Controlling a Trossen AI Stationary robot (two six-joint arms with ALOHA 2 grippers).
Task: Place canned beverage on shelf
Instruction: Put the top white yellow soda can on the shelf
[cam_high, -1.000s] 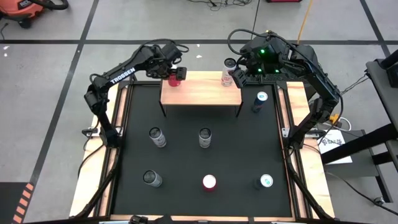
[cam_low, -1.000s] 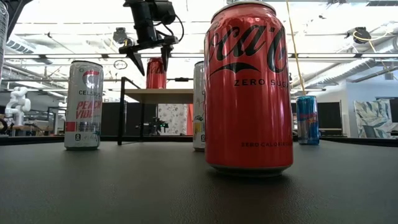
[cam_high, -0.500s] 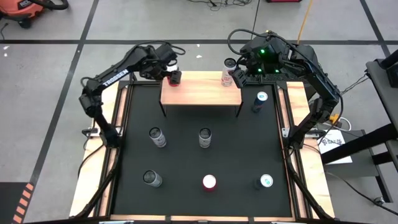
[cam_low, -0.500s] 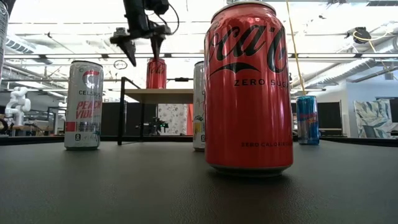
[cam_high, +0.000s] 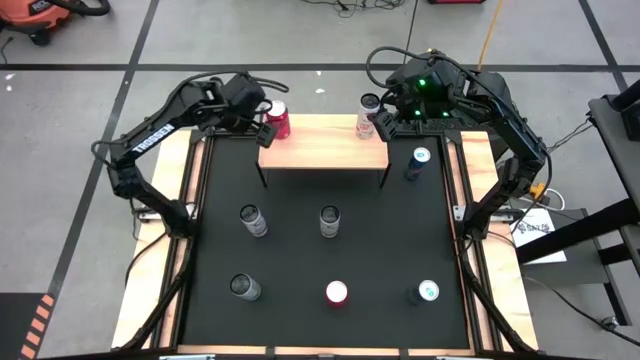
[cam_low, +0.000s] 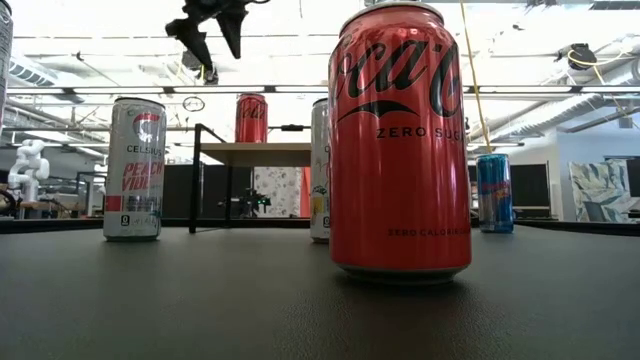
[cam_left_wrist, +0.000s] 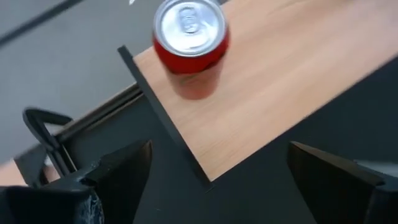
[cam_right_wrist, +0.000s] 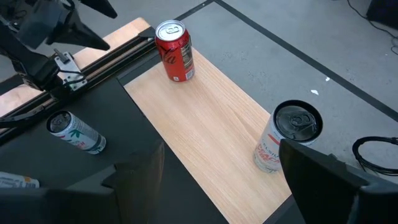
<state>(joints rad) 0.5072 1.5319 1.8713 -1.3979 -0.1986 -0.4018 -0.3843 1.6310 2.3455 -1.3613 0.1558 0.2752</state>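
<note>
A red can (cam_high: 277, 120) stands upright on its base at the far left corner of the wooden shelf (cam_high: 323, 150). A white can (cam_high: 368, 115) stands at the shelf's far right corner. My left gripper (cam_high: 258, 118) hangs open just left of the red can and higher than it, touching nothing; in the low view my left gripper (cam_low: 212, 32) is well above the red can (cam_low: 251, 118). The left wrist view shows the red can (cam_left_wrist: 189, 43) ahead of the spread fingers. My right gripper (cam_high: 388, 115) waits open above the shelf's right end, just right of the white can (cam_right_wrist: 286, 140).
Several more cans stand on the black mat (cam_high: 300, 255), among them a blue one (cam_high: 417, 162) right of the shelf and a red one (cam_high: 337, 293) near the front edge, which looms as the red can (cam_low: 400, 140) in the low view. Wooden rails (cam_high: 176, 250) border the mat.
My left gripper, open throughout, has risen from around the red can, drawn back toward the table's left edge and rolled about its own axis. The red can has stayed upright on the shelf's far left corner.
</note>
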